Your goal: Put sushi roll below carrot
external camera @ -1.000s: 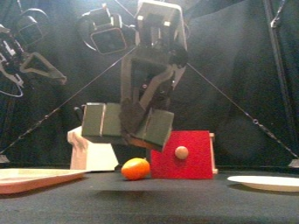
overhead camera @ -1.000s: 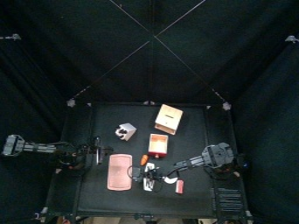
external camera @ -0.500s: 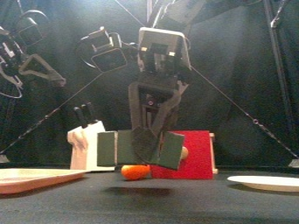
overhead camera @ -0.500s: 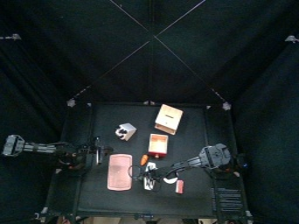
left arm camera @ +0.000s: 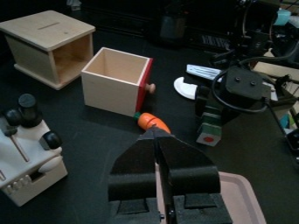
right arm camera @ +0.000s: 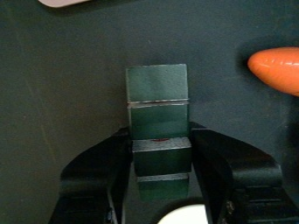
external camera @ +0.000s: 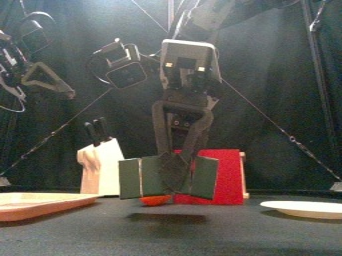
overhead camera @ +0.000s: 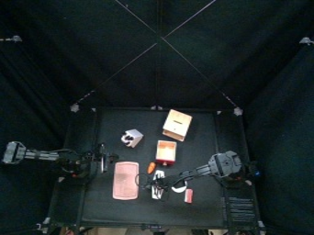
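The sushi roll (right arm camera: 158,87) is a dark green segmented roll with a white end. My right gripper (right arm camera: 158,147) is shut on it. In the front view the roll (external camera: 171,177) hangs level, just above the table. The orange carrot (external camera: 154,200) lies right behind it, partly hidden. In the top view my right gripper (overhead camera: 160,182) sits just in front of the carrot (overhead camera: 152,168). The carrot also shows in the right wrist view (right arm camera: 278,68) and the left wrist view (left arm camera: 152,122), close to the held roll (left arm camera: 208,133). My left gripper (left arm camera: 158,164) is shut and empty, held above the table's left (overhead camera: 95,163).
A pink tray (overhead camera: 125,179) lies left of the carrot. A red box (overhead camera: 167,151) stands just behind the carrot, a tan box (overhead camera: 181,123) further back, a white-grey block (overhead camera: 132,138) at back left. A flat white disc (external camera: 305,208) lies at front right.
My right gripper has come down a little with the sushi roll, to just over the table in front of the carrot. The left arm has not moved.
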Available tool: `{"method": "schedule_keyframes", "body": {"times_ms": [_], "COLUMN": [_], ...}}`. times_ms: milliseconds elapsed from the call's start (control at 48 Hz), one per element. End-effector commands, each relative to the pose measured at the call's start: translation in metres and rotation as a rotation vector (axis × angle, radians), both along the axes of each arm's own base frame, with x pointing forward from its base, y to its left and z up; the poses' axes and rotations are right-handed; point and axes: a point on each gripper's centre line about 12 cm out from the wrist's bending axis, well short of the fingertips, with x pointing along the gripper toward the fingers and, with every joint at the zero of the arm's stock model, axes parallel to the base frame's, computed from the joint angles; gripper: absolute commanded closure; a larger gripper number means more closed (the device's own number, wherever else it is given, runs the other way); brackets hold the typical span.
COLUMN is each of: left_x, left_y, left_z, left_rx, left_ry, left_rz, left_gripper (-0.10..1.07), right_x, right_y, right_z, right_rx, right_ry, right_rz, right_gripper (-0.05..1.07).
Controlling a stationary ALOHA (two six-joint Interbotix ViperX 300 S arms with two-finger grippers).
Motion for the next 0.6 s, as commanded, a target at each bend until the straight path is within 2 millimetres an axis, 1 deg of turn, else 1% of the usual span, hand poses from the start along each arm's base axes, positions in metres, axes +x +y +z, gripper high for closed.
{"method": "schedule_keyframes", "body": {"times_ms": [0, 250, 375, 500, 583], "left_x": [0.002, 0.001, 0.001, 0.001, 0.002], "left_y": [0.001, 0.000, 0.001, 0.001, 0.000], "left_z": [0.005, 0.003, 0.003, 0.003, 0.004], "left_rx": [0.004, 0.005, 0.002, 0.004, 0.006], "left_ry": [-0.015, -0.010, -0.009, -0.012, -0.013], "left_rz": [0.002, 0.001, 0.002, 0.002, 0.001], "left_gripper": [0.72, 0.72, 0.72, 0.72, 0.72], "right_x": [0.007, 0.008, 0.010, 0.012, 0.012], "right_y": [0.001, 0.001, 0.009, 0.011, 0.011], "right_z": [0.021, 0.022, 0.023, 0.022, 0.020], "right_rx": [0.009, -0.031, -0.062, -0.076, -0.073], "right_ry": [-0.051, -0.027, -0.027, -0.007, 0.019], "right_rz": [0.000, 0.022, 0.053, 0.056, 0.047], "right_gripper": [0.24, 0.21, 0.21, 0.20, 0.17]}}
